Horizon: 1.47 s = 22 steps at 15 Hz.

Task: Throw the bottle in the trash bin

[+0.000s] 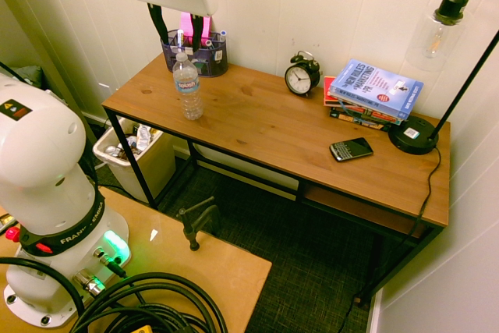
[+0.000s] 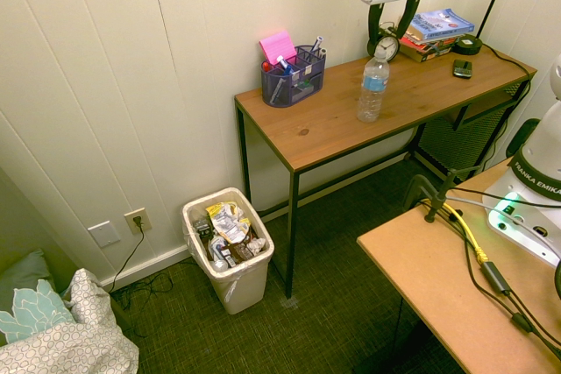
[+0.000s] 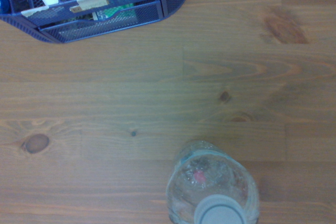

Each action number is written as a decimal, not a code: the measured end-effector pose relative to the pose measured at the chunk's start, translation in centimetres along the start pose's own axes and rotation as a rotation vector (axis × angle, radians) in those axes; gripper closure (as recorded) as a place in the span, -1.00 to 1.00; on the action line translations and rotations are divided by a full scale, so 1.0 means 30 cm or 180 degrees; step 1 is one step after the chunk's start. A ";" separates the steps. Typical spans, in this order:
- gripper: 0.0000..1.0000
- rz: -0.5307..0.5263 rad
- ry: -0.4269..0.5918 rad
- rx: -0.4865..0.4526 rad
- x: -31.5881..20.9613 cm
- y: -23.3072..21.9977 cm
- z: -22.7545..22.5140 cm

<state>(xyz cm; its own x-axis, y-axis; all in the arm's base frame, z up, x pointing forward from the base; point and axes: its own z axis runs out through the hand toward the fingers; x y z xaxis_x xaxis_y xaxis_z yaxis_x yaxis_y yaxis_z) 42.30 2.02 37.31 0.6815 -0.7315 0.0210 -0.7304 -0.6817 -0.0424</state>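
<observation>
The bottle (image 1: 187, 87) (image 2: 372, 89) stands upright on the left part of the wooden desk (image 1: 265, 126), clear, with a white cap and a blue label. My gripper (image 1: 178, 29) (image 2: 392, 28) hangs well above it and slightly toward the wall, open, with nothing between its fingers. In the wrist view the bottle (image 3: 212, 192) is seen from above, cap up. The trash bin (image 1: 111, 158) (image 2: 247, 288) is cream-coloured and stands on the floor just beyond the desk's left end, holding crumpled rubbish.
A dark mesh pen organizer (image 1: 195, 56) (image 2: 294, 76) (image 3: 94, 9) with a pink note sits against the wall behind the bottle. Further along the desk are an alarm clock (image 1: 302, 76), stacked books (image 1: 370, 95), a phone (image 1: 351, 149) and a black lamp (image 1: 415, 134).
</observation>
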 end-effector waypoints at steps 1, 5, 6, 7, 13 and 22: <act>-1.00 -0.0004 0.0003 -0.0007 0.001 0.001 0.002; -1.00 -0.0019 -0.0022 -0.0044 0.000 0.008 0.026; -1.00 -0.0031 -0.0045 -0.0061 0.000 0.008 0.043; -1.00 -0.0046 -0.0080 -0.0085 0.001 0.009 0.066; -1.00 -0.0188 -0.0178 -0.0151 0.004 -0.002 0.216; 1.00 -0.0317 -0.0124 -0.0112 0.018 -0.022 0.308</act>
<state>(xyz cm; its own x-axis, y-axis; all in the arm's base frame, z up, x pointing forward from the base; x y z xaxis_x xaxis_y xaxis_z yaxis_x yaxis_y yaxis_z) 43.57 2.21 28.11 0.7516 -0.6595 -0.0154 -0.6596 -0.7516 -0.0071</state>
